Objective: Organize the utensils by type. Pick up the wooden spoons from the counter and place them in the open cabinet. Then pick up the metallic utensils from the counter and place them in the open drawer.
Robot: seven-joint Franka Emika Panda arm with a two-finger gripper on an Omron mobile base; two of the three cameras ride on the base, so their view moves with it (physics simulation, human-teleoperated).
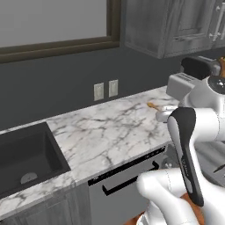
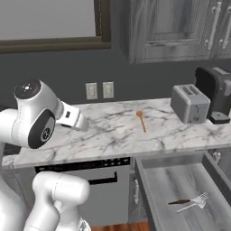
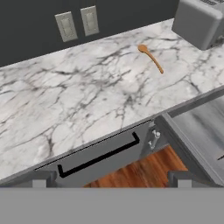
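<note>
Wooden spoon lies flat on marble bench, left of toaster, well clear of wall outlets; bowl toward wall, handle toward bench front. Open drawer below right, fork and dark-handled utensil inside. Fingers spread fully wide, empty, hovering short of bench edge above dishwasher. Spoon likely light, stiff, thin, low-lying; best pinch across mid-handle, fingers pressed close to bench.

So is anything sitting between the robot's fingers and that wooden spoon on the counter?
Nothing visible. The wooden spoon lies alone on bare counter, with the toaster off to one side. The open fingers look at it over clear marble.
</note>
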